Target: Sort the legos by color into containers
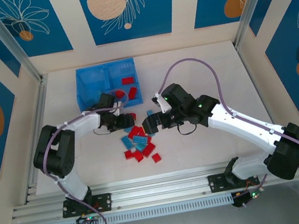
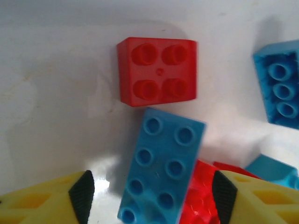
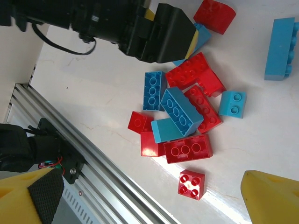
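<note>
The blue bin [image 1: 89, 80] stands at the back left, with three red legos [image 1: 128, 80] in its right compartment. Red and light blue legos [image 1: 139, 143] lie in a loose pile on the table's middle. My left gripper [image 1: 126, 119] hangs open low over the pile's far edge. A light blue eight-stud brick [image 2: 161, 168] lies between its fingers [image 2: 83, 191] without touching them, a red four-stud brick [image 2: 158, 71] just beyond. My right gripper [image 3: 154, 200] is open above the pile [image 3: 184, 112], over a lone red four-stud brick [image 3: 191, 184].
An aluminium rail [image 3: 93, 168] runs along the near table edge beside the pile. A light blue brick [image 3: 280, 46] lies apart on the far side. The left arm's black wrist [image 3: 140, 28] hangs close over the pile's far end.
</note>
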You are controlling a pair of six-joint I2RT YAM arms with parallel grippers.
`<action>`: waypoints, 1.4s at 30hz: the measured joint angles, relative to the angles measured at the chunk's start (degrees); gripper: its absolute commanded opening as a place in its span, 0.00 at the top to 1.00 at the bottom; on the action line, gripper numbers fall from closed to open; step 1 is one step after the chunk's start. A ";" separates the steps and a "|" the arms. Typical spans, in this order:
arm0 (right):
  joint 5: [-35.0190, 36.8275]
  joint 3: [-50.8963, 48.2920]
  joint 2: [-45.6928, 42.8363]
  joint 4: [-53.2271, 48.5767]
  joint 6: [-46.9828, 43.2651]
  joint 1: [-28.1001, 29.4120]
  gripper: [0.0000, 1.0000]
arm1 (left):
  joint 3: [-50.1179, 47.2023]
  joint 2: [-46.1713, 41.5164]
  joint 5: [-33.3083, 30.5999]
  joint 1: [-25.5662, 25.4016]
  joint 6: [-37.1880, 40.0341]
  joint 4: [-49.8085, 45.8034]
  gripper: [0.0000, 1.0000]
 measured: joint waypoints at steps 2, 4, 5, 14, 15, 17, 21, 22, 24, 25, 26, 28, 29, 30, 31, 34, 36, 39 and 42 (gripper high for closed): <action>0.11 0.09 0.00 -0.13 -0.02 0.00 0.01 | 0.50 1.66 -0.66 0.02 -0.04 -0.02 0.53; 0.17 0.70 0.09 -0.33 -0.02 0.00 0.01 | 1.09 1.99 -0.87 0.17 -0.35 -0.48 0.57; 0.17 1.18 0.20 -0.28 -0.02 0.00 0.01 | 1.11 2.10 -1.07 0.11 -0.70 -0.37 0.60; 0.22 3.32 1.90 0.15 0.92 0.15 0.02 | 0.44 1.11 -2.78 -0.42 -1.01 0.70 0.68; 0.26 3.39 2.27 0.15 1.05 0.28 0.02 | 0.37 0.76 -4.11 -0.76 -0.76 0.48 0.68; 0.37 3.63 2.84 0.15 1.29 0.50 0.02 | 0.15 -0.22 -7.50 -1.51 -0.31 -0.46 0.68; 0.37 4.00 3.23 0.17 1.49 0.87 0.02 | -1.22 -4.26 -13.07 -2.25 0.68 -2.36 0.67; 0.37 4.09 3.23 0.15 1.49 0.90 0.02 | -1.53 -5.51 -13.88 -2.25 0.83 -2.82 0.67; 0.39 4.28 3.23 0.17 1.51 0.90 0.02 | -1.84 -8.68 -15.30 -2.25 0.85 -3.56 0.67; 0.39 4.31 3.23 0.22 1.53 0.90 0.02 | -1.84 -10.03 -15.54 -2.23 0.85 -3.85 0.67; 0.39 4.39 3.23 0.15 1.68 0.90 0.02 | -1.84 -11.82 -15.89 -2.23 0.85 -4.15 0.66; 0.39 4.46 3.23 0.15 1.88 0.92 0.02 | -1.81 -15.39 -16.65 -2.25 0.87 -4.70 0.66; 0.42 4.48 3.23 0.17 1.90 0.98 0.02 | -1.64 -17.40 -17.35 -2.25 0.96 -5.11 0.66; 0.46 4.48 3.23 0.17 1.90 1.03 0.02 | -1.18 -19.23 -18.49 -2.23 1.36 -5.70 0.65; 0.50 4.48 3.23 0.17 1.92 1.09 0.02 | -0.52 -20.52 -19.69 -2.23 1.81 -6.32 0.65; 0.59 4.48 3.23 0.20 1.95 1.27 0.02 | 3.80 -22.67 -24.35 -1.25 3.32 -7.56 0.65; 0.59 4.48 3.23 0.20 2.12 1.27 0.02 | 8.04 -21.94 -26.38 0.72 4.04 -7.50 0.65; 0.61 4.50 3.23 0.20 2.34 1.38 0.02 | 14.25 -18.10 -28.41 5.29 4.94 -6.40 0.65; 0.87 4.50 3.23 0.17 2.54 1.79 0.02 | 19.63 -11.87 -29.40 8.74 5.35 -5.09 0.65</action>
